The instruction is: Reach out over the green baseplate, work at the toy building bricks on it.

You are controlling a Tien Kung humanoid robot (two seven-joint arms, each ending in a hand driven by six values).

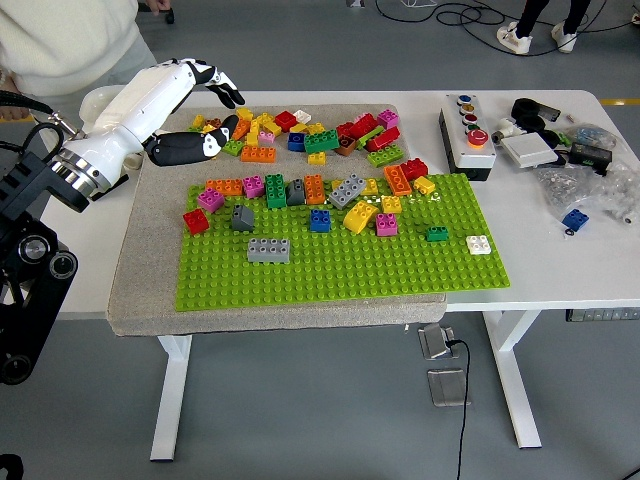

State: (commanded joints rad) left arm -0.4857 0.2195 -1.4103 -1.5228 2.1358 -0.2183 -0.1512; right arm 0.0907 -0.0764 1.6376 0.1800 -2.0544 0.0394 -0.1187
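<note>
The green baseplate (340,265) lies on a grey mat (145,270) in the middle of the table. Several bricks stand along its far half, among them a grey one (269,249), a red one (196,221), a blue one (320,221) and a white one (479,244). A loose pile of bricks (310,133) sits on the mat behind the plate. My left hand (212,105) hovers over the pile's left end, fingers spread and holding nothing, short of the baseplate. My right arm is out of view.
A control box with coloured buttons (467,135) stands right of the plate. Bags and small parts (585,170) clutter the table's far right. A person in a light top (60,40) stands at the far left corner. A blue brick (575,219) lies at right.
</note>
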